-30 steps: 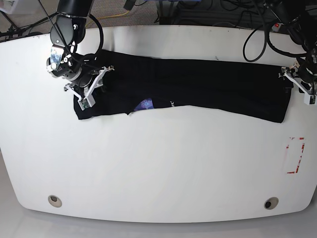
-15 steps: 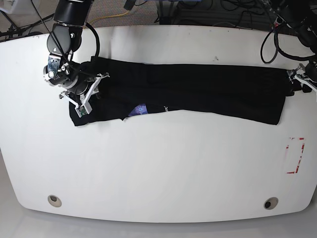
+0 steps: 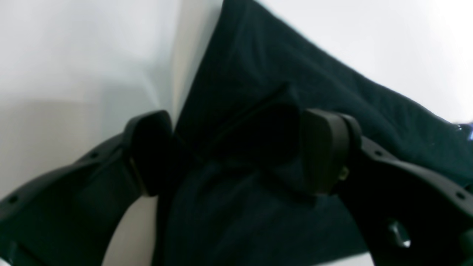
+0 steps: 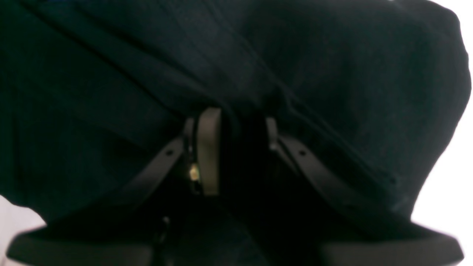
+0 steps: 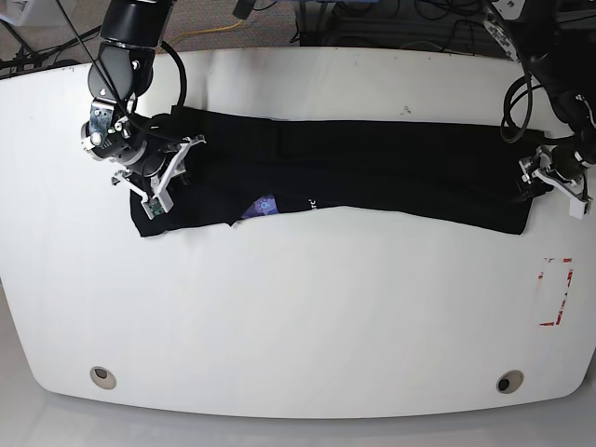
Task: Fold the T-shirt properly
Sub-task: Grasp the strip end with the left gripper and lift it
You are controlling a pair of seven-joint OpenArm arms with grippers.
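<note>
The black T-shirt (image 5: 391, 168) lies as a long folded band across the far half of the white table (image 5: 298, 317). Its bluish-purple printed graphic (image 5: 265, 205) and small white lettering (image 5: 308, 201) show at the near edge. My right gripper (image 5: 158, 179) is at the shirt's left end, shut on a bunched fold of cloth in the right wrist view (image 4: 240, 144). My left gripper (image 5: 551, 173) is at the shirt's right end. In the left wrist view (image 3: 238, 151) its jaws stand wide apart with the shirt's edge (image 3: 295, 85) between them.
A red tape rectangle (image 5: 556, 291) marks the table near its right edge. Two round holes (image 5: 103, 376) (image 5: 508, 381) sit near the front edge. Cables (image 5: 391, 28) lie behind the table's far edge.
My right gripper pulled the shirt's left end a little leftward, then held still. My left gripper drew off past the shirt's right end, then came back down onto that edge.
</note>
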